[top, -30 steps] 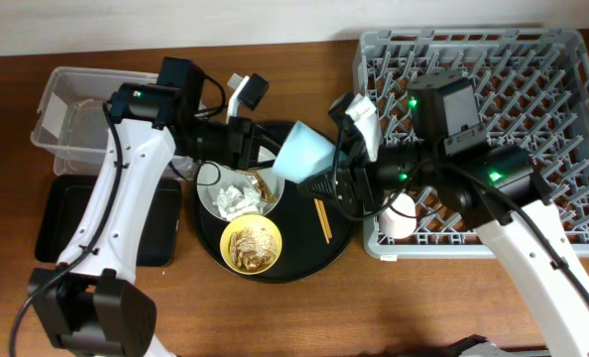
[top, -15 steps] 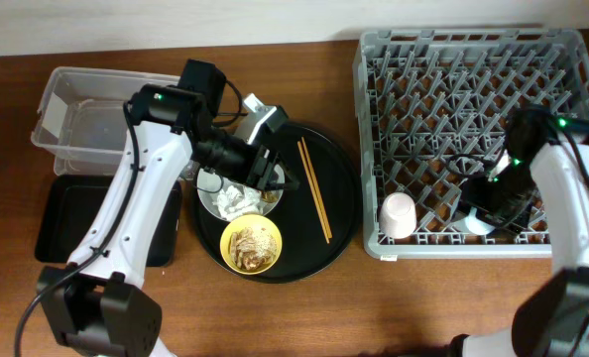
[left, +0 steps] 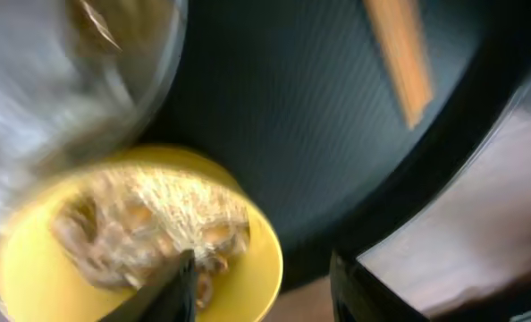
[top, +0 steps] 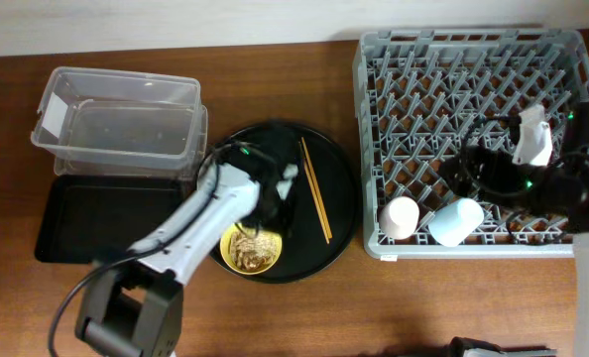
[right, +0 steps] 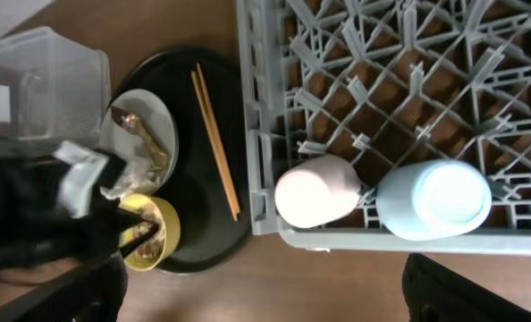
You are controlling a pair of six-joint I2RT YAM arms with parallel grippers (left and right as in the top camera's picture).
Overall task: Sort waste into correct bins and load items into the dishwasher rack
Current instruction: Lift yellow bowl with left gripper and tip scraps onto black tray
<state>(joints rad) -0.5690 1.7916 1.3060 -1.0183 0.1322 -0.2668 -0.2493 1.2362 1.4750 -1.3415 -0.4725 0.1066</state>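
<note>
The yellow bowl [top: 252, 248] with noodle scraps [left: 149, 210] stands on the round black tray [top: 334, 213]. My left gripper [left: 265, 286] is closing. One finger is inside the bowl's rim and the other is outside it. It also shows in the overhead view [top: 265, 220]. The grey plate [right: 145, 112] holds the brown-gold wrapper [right: 147, 145]. The chopsticks [top: 314, 188] lie on the round tray. The pink cup [top: 401, 216] and light blue cup [top: 456, 220] lie at the front of the dishwasher rack [top: 483, 59]. My right gripper [right: 265, 302] is open and empty above the rack [top: 465, 171].
The clear tub [top: 116, 124] stands at the back left. The shallow black tray [top: 86, 213] lies in front of it, beside the round tray. My left arm covers most of the plate in the overhead view. Bare wooden table [top: 423, 307] runs along the front.
My right gripper has let go of the light blue cup, which now lies beside the pink cup, and has drawn back. My left gripper has moved from the plate to the yellow bowl.
</note>
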